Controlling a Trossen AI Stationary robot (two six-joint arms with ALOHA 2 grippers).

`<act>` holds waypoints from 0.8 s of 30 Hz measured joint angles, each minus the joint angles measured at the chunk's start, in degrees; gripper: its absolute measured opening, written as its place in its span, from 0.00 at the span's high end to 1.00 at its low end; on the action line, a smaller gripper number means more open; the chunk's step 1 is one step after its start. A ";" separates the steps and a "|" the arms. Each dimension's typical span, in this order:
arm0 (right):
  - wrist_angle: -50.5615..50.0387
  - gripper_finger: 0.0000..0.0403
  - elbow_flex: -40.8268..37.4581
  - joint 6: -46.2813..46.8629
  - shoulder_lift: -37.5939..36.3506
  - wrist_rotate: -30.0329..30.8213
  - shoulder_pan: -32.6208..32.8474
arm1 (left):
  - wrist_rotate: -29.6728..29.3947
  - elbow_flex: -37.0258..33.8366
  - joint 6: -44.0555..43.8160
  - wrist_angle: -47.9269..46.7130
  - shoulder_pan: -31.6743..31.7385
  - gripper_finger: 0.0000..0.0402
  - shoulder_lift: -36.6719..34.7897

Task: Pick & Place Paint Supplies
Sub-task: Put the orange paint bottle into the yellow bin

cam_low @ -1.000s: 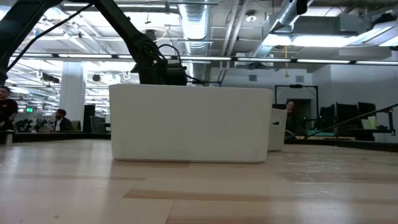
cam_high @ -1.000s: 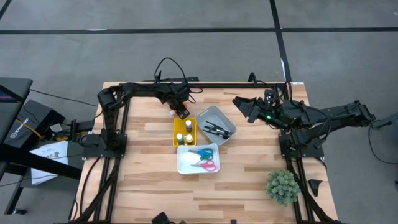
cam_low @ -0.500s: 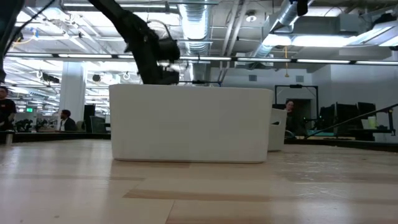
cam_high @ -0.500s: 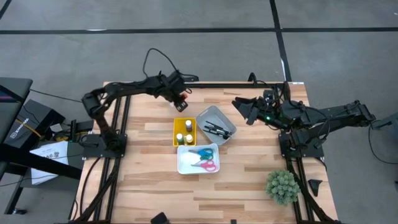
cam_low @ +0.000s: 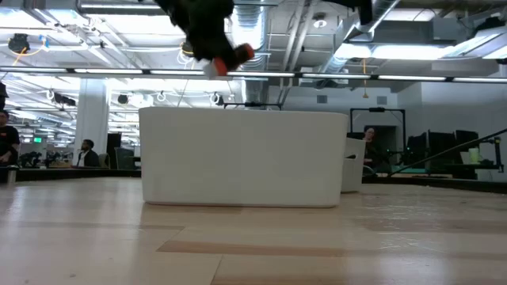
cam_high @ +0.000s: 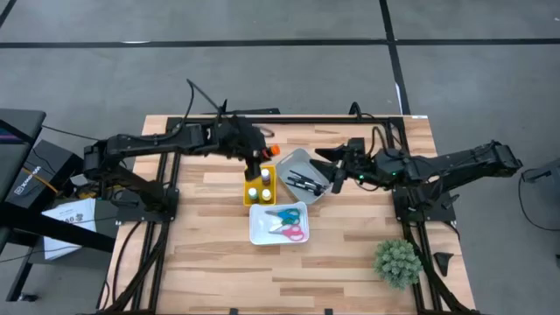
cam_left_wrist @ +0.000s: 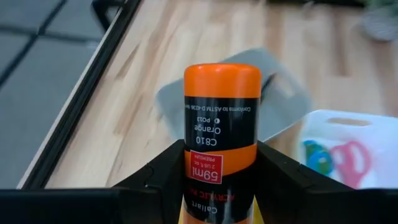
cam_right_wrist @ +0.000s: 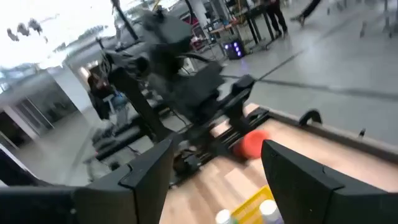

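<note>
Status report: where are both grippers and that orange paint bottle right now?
Left gripper shut on orange paint bottle, raised above yellow bin. Right gripper open, empty, over grey tray. Nothing blocking the bin.

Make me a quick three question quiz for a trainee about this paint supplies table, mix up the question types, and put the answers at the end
1. True or false: the left gripper holds an orange paint bottle.
2. Which bin holds the scissors? A) yellow bin B) white bin C) grey bin
3. Fill in: the paintbrushes lie in the ____ bin.

Key
1. True; its fingers clamp the bottle above the yellow bin.
2. B, the white bin.
3. Grey; the grey bin sits beside the right gripper, which is open.
</note>
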 joint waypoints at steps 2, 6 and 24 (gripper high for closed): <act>2.09 0.41 0.02 -4.50 1.90 -0.01 0.37 | -1.37 0.00 -0.11 0.96 -3.48 0.63 -0.94; 1.66 0.41 2.45 -8.49 5.26 -1.18 0.38 | -5.97 0.02 -1.53 1.93 -10.01 0.63 -1.56; -32.72 0.41 32.53 -10.99 23.35 -10.12 -0.13 | -13.04 0.04 -3.65 6.96 -19.60 0.63 -1.67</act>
